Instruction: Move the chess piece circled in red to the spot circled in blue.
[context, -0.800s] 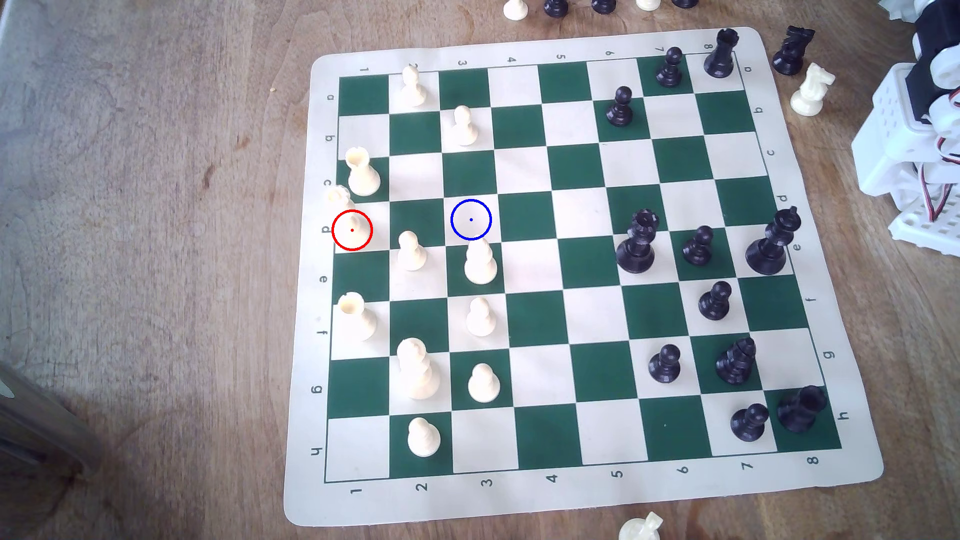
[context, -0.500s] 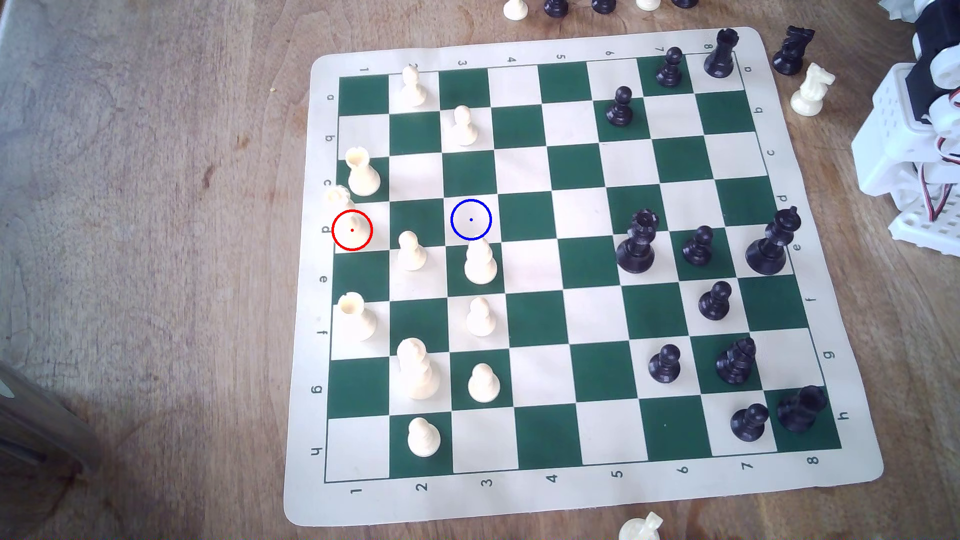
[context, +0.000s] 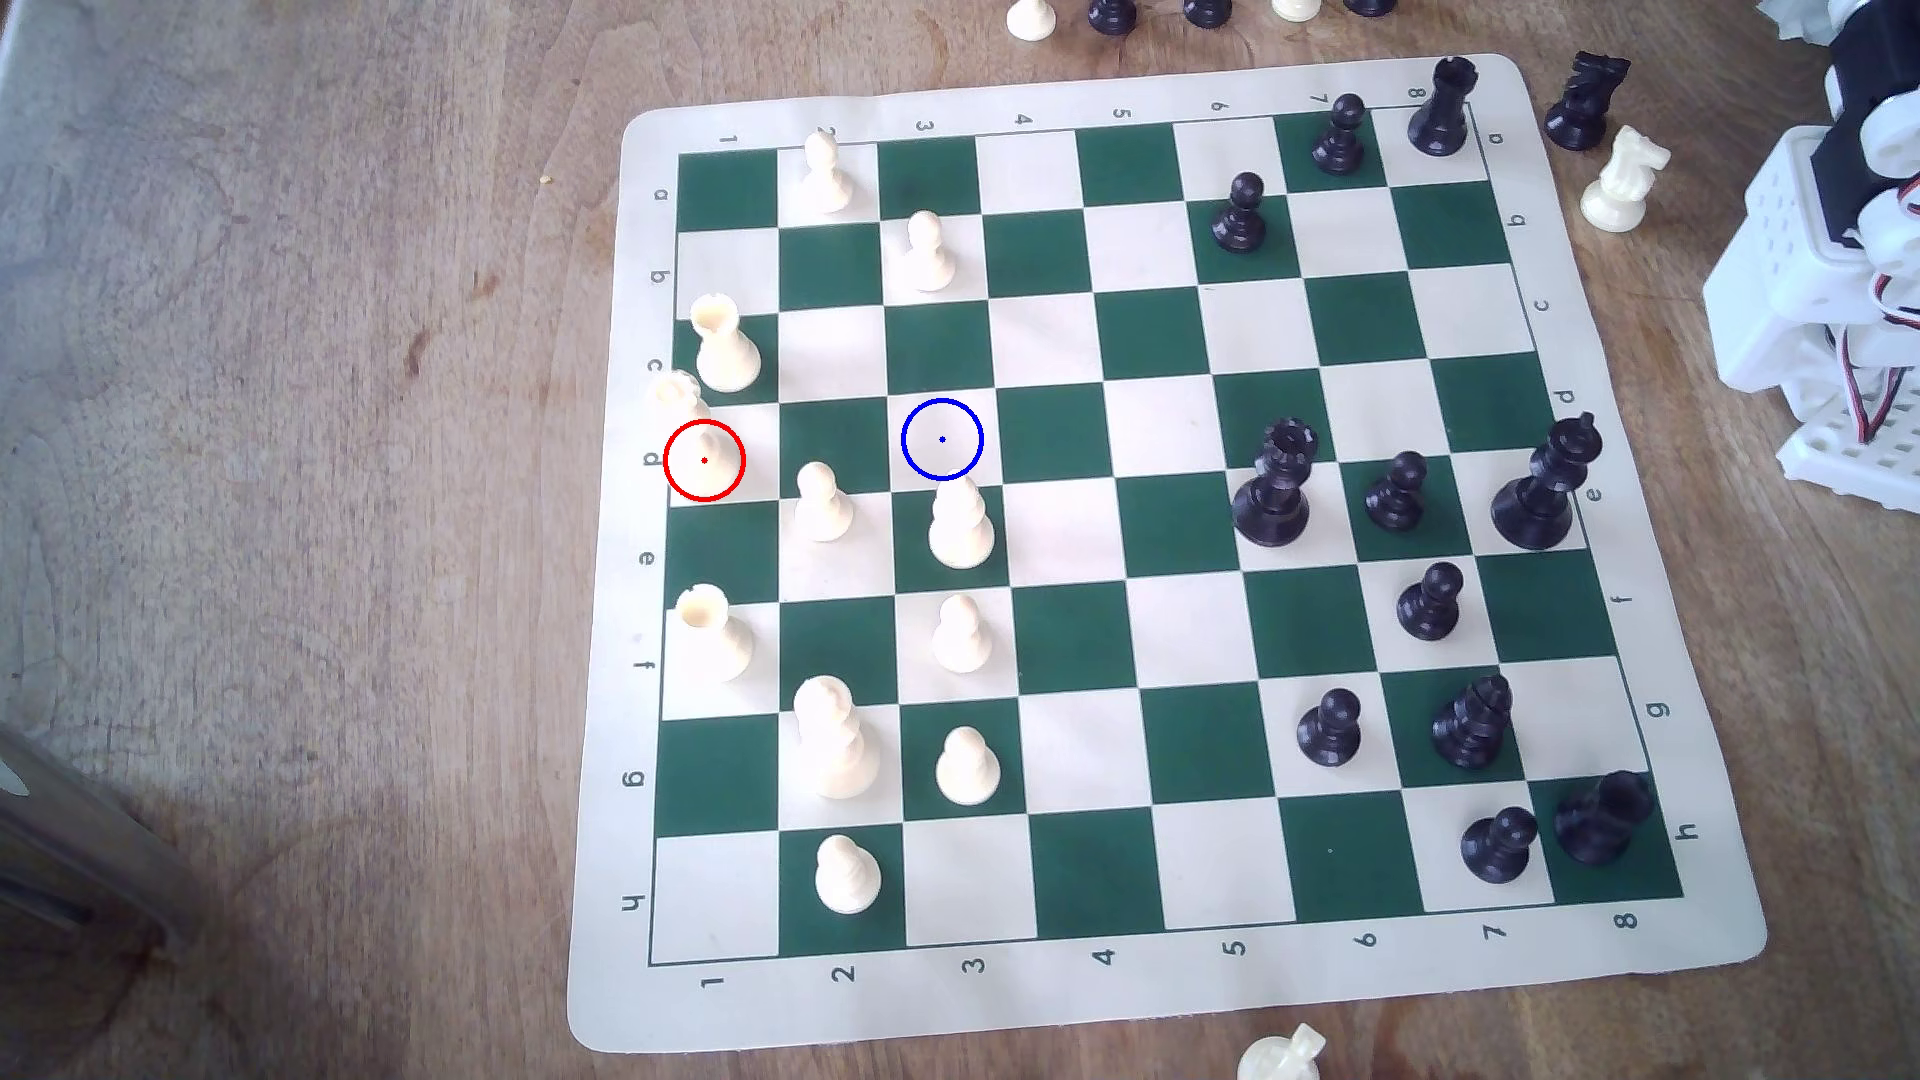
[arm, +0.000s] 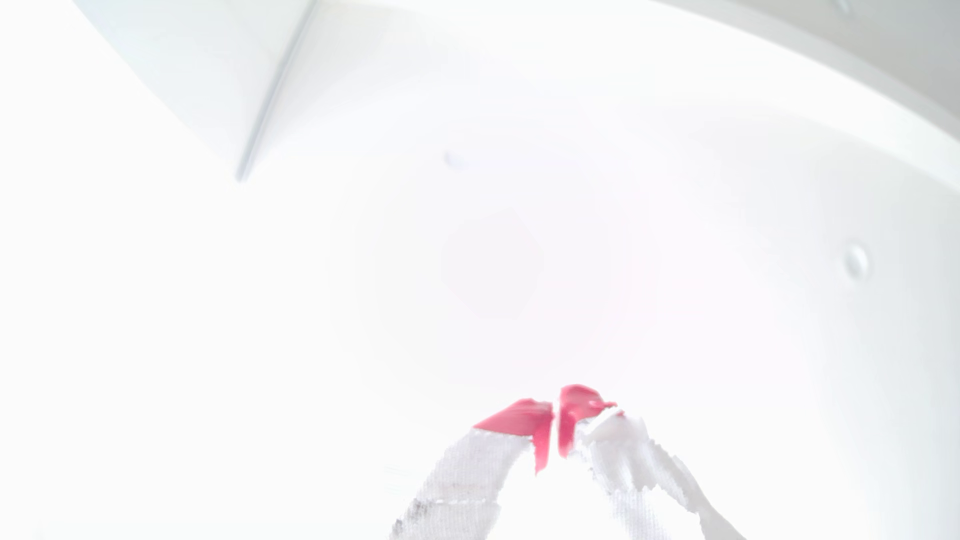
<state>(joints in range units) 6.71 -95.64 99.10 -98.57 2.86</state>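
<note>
- The fingers (arm: 540, 431), red-tipped, are pressed together and hold nothing, against a washed-out white background
- The chess piece circled in red (context: 694, 431) stands at the board's (context: 1143, 997) left edge in the exterior view
- The spot circled in blue (context: 942, 439) lies two squares right, bare

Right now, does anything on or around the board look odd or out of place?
No. A cream knight stands upright on the table below the board's lower edge in the exterior view. On the board, the black piece on h8 stands upright. The claw is shut.
</note>
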